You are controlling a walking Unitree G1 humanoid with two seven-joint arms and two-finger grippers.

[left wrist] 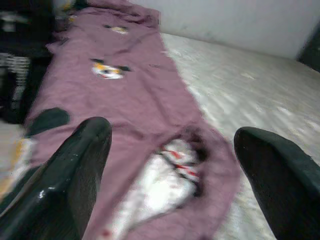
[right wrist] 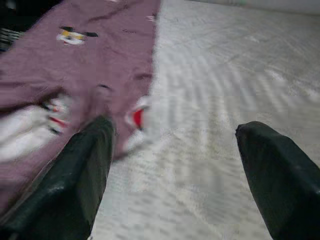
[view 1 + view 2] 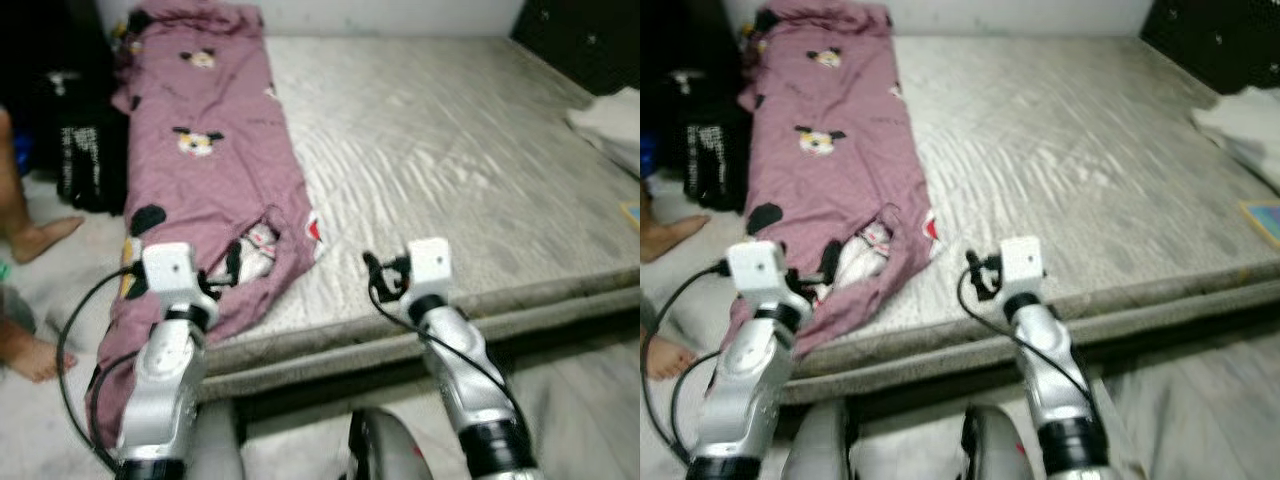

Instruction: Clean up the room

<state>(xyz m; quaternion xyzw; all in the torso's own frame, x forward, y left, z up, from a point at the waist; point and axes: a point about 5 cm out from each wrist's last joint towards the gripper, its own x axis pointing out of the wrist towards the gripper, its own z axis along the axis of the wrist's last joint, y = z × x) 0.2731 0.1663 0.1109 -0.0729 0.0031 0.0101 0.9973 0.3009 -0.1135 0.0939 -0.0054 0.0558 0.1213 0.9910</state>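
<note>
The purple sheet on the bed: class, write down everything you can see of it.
The purple sheet is a soft mauve fabric printed with cartoon dog faces and dark patches. It lies in a long, rumpled strip along the left side of the grey mattress, bunched at the far end. Its near end hangs over the mattress edge toward the floor, and a fold there shows a white, red-marked underside. The left claw, fingers apart, hovers just above that end without touching it.

A blanket lies along the left edge of the bed, hanging over its front left corner.
</note>
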